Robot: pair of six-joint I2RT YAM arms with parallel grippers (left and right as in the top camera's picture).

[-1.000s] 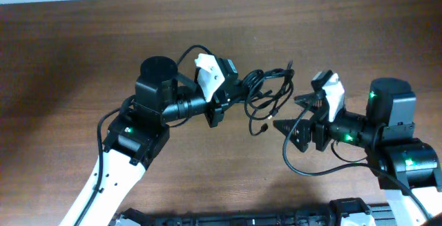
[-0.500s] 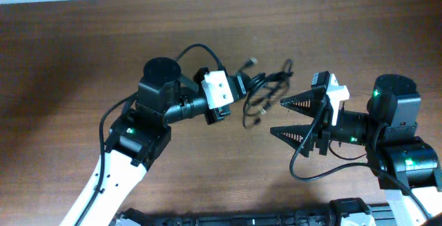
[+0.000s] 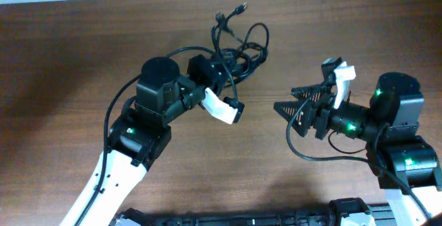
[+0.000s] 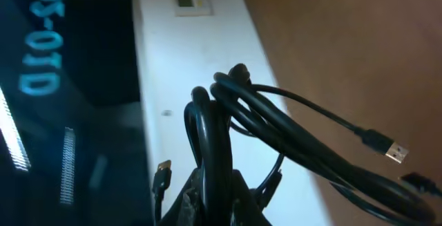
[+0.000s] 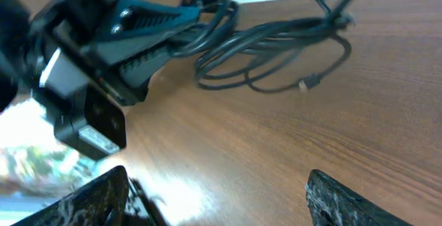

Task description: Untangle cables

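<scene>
Two arms stand at a brown wooden desk (image 3: 69,60), and one bundle of thin black cables (image 3: 240,43) is in play. The left gripper (image 3: 218,70) is clamped on the cables at the near end of the bundle, its jaws together on several strands. The right wrist view shows those strands pinched between the left gripper's dark fingers (image 5: 155,29). From that grip the cables (image 5: 276,43) fan out in tangled loops toward the far edge of the desk, left of the right arm and well apart from it. In the left wrist view the cables (image 4: 228,126) rise out of the jaws as a tight knot of overlapping cords. A silver-tipped USB plug (image 4: 388,150) juts to the right, and a second small plug (image 4: 161,174) sits low on the left. Another small connector (image 5: 309,83) hangs at the end of a lower loop; whether that loop touches the desk cannot be told. The right gripper (image 3: 285,98) hangs over the desk with its jaws wide apart, holding nothing and clear of the bundle.
</scene>
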